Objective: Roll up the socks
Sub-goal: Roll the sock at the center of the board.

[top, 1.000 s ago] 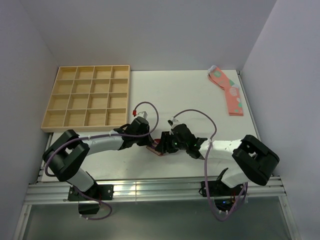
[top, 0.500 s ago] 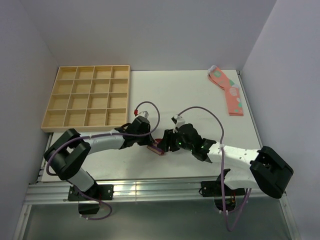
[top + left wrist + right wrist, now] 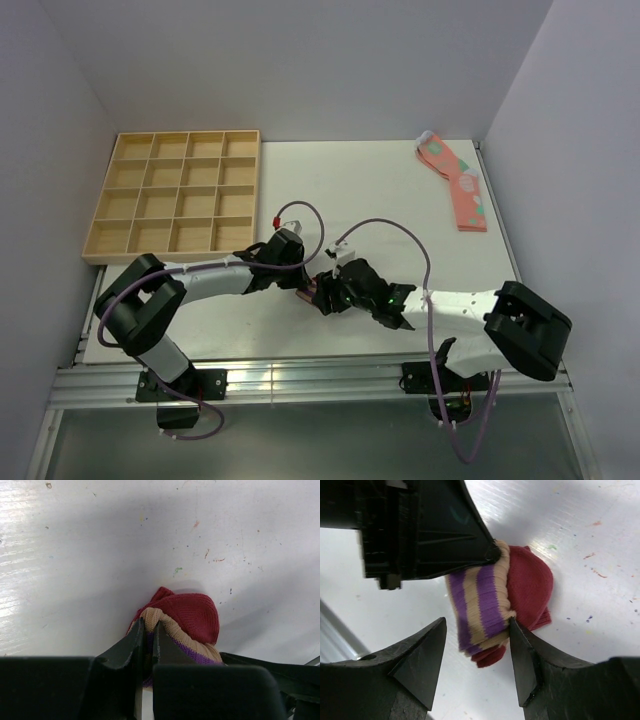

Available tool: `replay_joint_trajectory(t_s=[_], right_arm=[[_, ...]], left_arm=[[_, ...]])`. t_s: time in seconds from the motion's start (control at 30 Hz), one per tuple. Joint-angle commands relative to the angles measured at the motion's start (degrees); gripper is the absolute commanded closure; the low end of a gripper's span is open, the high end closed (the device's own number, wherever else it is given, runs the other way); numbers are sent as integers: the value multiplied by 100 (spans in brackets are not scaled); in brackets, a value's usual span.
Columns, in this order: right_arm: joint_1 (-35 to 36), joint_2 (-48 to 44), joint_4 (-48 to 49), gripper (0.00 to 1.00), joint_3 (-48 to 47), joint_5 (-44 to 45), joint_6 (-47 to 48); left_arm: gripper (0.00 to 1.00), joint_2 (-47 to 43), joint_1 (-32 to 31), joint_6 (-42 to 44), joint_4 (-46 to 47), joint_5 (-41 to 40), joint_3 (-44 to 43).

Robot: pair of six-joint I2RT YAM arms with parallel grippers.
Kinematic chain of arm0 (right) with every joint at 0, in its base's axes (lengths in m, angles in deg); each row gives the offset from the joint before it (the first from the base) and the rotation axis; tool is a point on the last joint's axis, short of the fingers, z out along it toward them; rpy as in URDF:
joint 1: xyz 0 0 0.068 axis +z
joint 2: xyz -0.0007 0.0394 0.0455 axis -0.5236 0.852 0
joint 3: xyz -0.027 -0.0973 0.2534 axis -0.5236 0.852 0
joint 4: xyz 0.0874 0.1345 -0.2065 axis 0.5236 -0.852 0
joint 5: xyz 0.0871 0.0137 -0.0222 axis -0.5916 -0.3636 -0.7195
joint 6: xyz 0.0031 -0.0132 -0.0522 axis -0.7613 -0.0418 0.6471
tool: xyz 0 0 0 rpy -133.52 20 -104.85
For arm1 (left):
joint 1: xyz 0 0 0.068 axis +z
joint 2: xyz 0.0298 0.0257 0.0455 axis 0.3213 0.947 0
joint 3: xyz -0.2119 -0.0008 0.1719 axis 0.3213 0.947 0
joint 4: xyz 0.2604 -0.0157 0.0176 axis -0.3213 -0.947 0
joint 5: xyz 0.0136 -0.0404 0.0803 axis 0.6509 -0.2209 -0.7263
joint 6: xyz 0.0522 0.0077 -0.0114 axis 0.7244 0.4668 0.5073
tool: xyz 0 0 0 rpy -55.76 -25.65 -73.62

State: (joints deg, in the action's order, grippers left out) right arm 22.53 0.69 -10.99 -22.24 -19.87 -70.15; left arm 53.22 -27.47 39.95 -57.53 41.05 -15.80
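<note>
A rolled sock bundle, red with tan and purple stripes [image 3: 490,600], lies on the white table near the front middle [image 3: 312,292]. My left gripper [image 3: 148,630] is shut on the striped edge of the bundle [image 3: 180,620]. My right gripper [image 3: 477,630] is open, its two fingers either side of the bundle's near end; the right finger [image 3: 522,655] touches the striped roll. A pink patterned pair of socks [image 3: 455,182] lies flat at the far right corner.
A wooden tray with several compartments [image 3: 175,195] stands at the back left. The table's front edge and a metal rail [image 3: 300,375] run below the arm bases. Grey walls close the sides.
My right arm has swung: its elbow went out to the right, then came back, and the gripper moved closer to the bundle. The left gripper stayed on the bundle.
</note>
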Motion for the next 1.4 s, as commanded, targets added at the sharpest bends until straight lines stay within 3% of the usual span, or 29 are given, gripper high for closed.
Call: replay_joint_trajectory(t_s=[0.0, 0.23, 0.43, 0.57, 0.73, 0.9, 1.03, 1.37], right_arm=[[178, 194, -152, 39, -279, 623, 255], [276, 589, -284, 46, -455, 896, 133], [267, 730, -161, 62, -429, 792, -175], [74, 844, -187, 87, -429, 589, -412], [-216, 933, -126, 93, -236, 54, -886], [-716, 1055, -2, 95, -51, -938, -1168], [-981, 1266, -266, 96, -147, -1231, -1300], [-1113, 2048, -284, 99, -244, -1547, -1669]], left_arm=[[100, 565, -80, 387, -1480, -178, 387], [100, 583, -89, 387, -1445, -116, 370], [100, 547, -98, 308, -1340, -55, 484], [100, 451, -89, 220, -1278, -37, 572], [99, 126, -89, 35, -1208, -54, 695], [82, -453, -98, -263, -945, -98, 1020], [64, -832, -98, -465, -603, -125, 1353], [50, -1902, -116, -975, -250, -520, 1819]])
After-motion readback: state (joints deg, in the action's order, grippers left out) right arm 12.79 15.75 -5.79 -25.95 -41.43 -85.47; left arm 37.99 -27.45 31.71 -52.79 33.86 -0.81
